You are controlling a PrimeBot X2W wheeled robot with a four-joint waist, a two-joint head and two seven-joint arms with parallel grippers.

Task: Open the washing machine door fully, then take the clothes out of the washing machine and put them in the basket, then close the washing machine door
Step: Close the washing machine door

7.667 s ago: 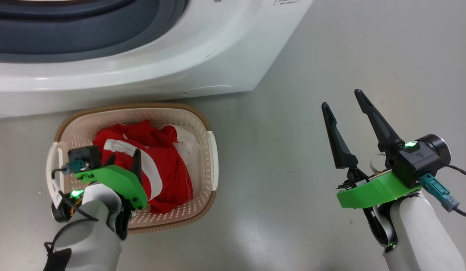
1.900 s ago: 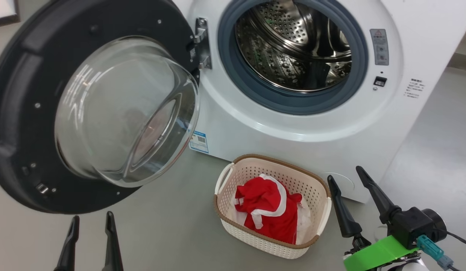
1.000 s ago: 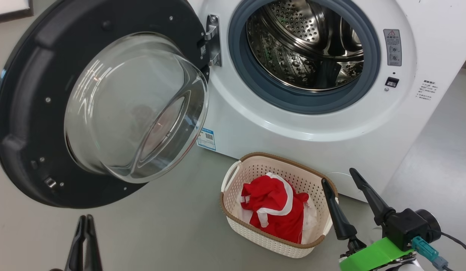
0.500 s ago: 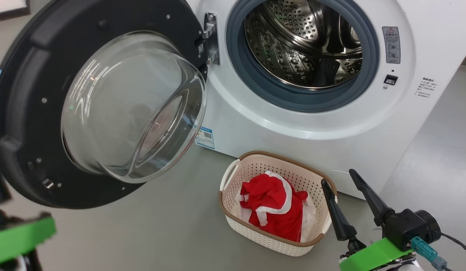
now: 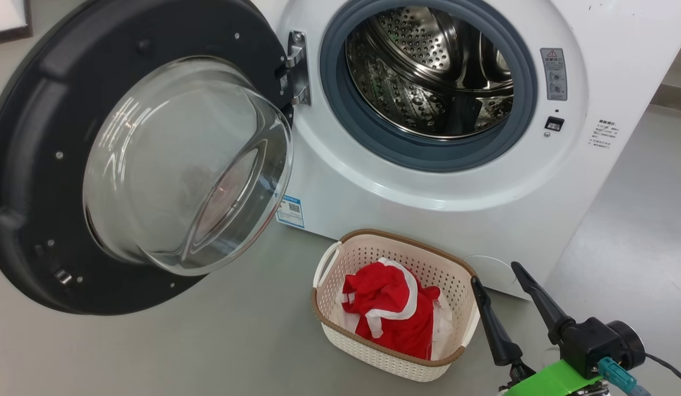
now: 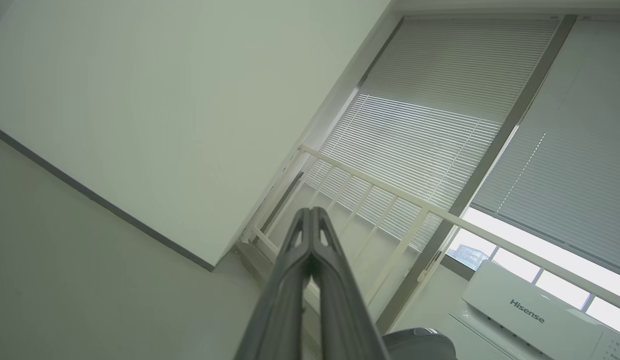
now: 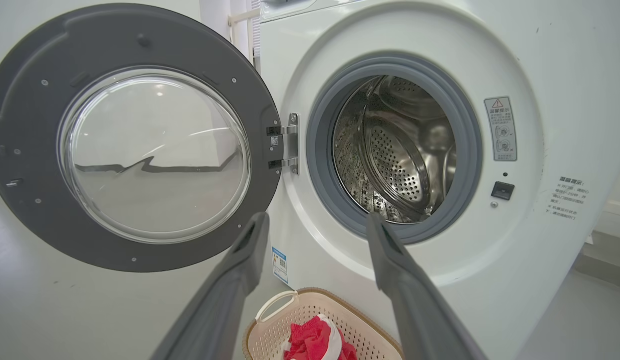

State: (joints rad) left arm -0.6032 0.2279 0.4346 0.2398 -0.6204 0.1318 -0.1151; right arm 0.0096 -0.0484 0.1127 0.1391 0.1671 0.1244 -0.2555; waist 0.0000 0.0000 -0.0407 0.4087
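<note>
Clothes [image 5: 392,308] lie in basket [image 5: 373,356], apparently just beside right jaws.

Red striped fabric clothes [image 5: 387,305] lie in the cream perforated plastic basket [image 5: 373,357]. It stands before the white box-shaped washing machine [image 5: 428,220], right of the round black-rimmed glass door [image 5: 153,165].

The washing machine door [image 5: 32,165] hangs wide open to the left, its glass bowl [image 5: 181,165] bulging out over the floor [image 5: 236,335]. The drum [image 5: 428,71] mouth stands open to the front. Below it the basket [image 5: 384,360] sits close before the washing machine [image 5: 428,214], with open floor between it and the door; the right gripper [image 5: 495,274], fingers spread, stands beside its right end
</note>
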